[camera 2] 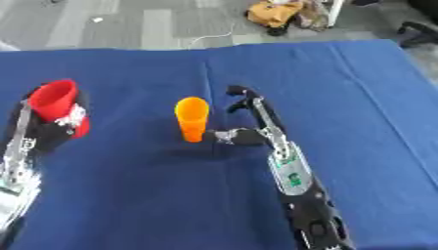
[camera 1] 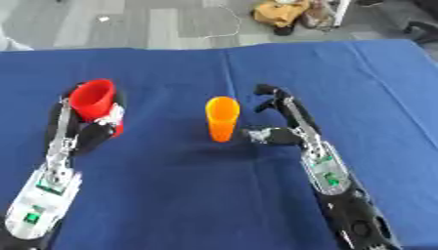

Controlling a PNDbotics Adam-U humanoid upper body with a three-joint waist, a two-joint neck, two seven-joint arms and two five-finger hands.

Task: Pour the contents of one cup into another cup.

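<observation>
At the blue desk [camera 1: 171, 195], the left hand [camera 1: 96, 128] has its fingers curled round a red cup [camera 1: 92, 97], while an upright orange cup [camera 1: 222, 118] stands just left of the right hand [camera 1: 278, 132], whose fingers are spread.

Two cups are well apart, one held above the bench to the left and one standing on it near the middle. The left cup [camera 1: 92, 97] sits upright inside the curl of the left hand [camera 1: 96, 131], whose fingers wrap its side; the arm runs back from it toward the near left corner. The middle cup [camera 1: 222, 118] stands upright on its own, a little nearer than the left cup's mouth. Just to its right is the right hand [camera 1: 275, 122], fingers spread beside the cup with a small gap between them. Beyond the bench's far edge, on the floor, lies a bag [camera 1: 280, 13], right of centre.
</observation>
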